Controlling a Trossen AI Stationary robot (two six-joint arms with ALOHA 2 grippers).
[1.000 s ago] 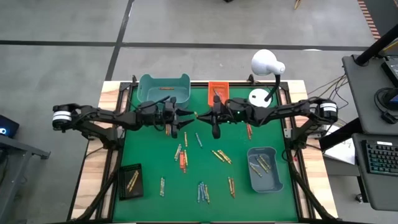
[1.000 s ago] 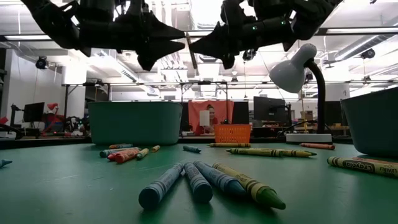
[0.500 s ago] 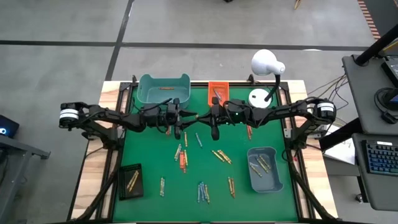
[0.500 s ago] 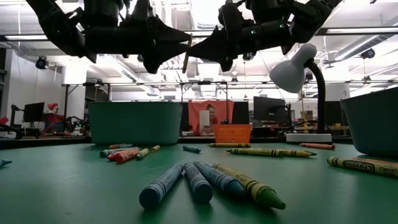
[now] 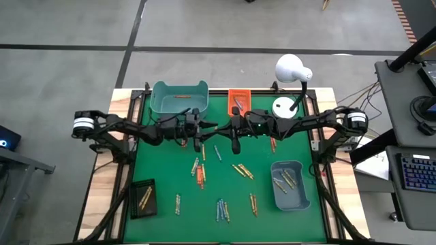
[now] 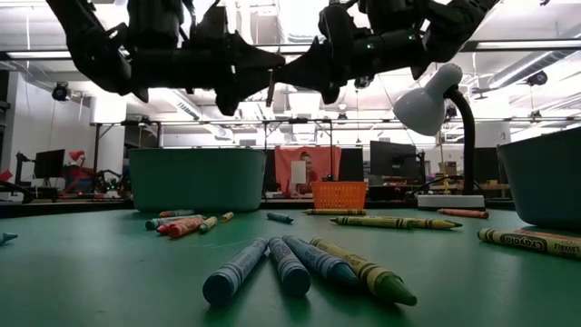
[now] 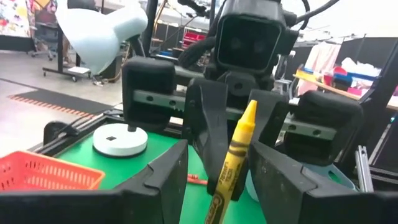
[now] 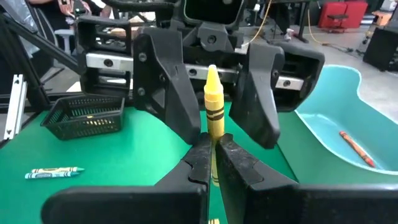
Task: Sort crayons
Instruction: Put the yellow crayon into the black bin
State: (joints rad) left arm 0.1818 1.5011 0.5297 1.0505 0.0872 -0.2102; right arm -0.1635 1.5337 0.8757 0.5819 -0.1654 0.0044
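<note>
A yellow crayon [image 8: 212, 99] stands upright in the air over the far middle of the green mat, with my right gripper [image 8: 214, 149] shut on it. My left gripper [image 7: 219, 163] faces it from the table's left, open. Its two fingers [image 8: 166, 93] stand one on either side of the crayon, with a gap on each side. In the high view the two grippers meet tip to tip, the left gripper [image 5: 206, 127] next to the right gripper [image 5: 219, 127]. Several other crayons [image 5: 199, 173] lie flat on the mat. My right gripper pinches the yellow crayon's middle between its two shut fingers. The fingers come level from the table's right and lie across the crayon. The crayon rises above them, pointed tip [image 7: 250, 107] up and slightly tilted, lifted clear of the mat.
A teal bin [image 5: 179, 96] and an orange tray [image 5: 239, 97] stand at the far edge. A white lamp [image 5: 293, 68] is at the far right. A black tray [image 5: 144, 197] sits near left and a grey-blue bin [image 5: 289, 184] near right.
My left gripper has moved toward the table's right edge and a little down, so its fingers now stand on either side of the yellow crayon.
</note>
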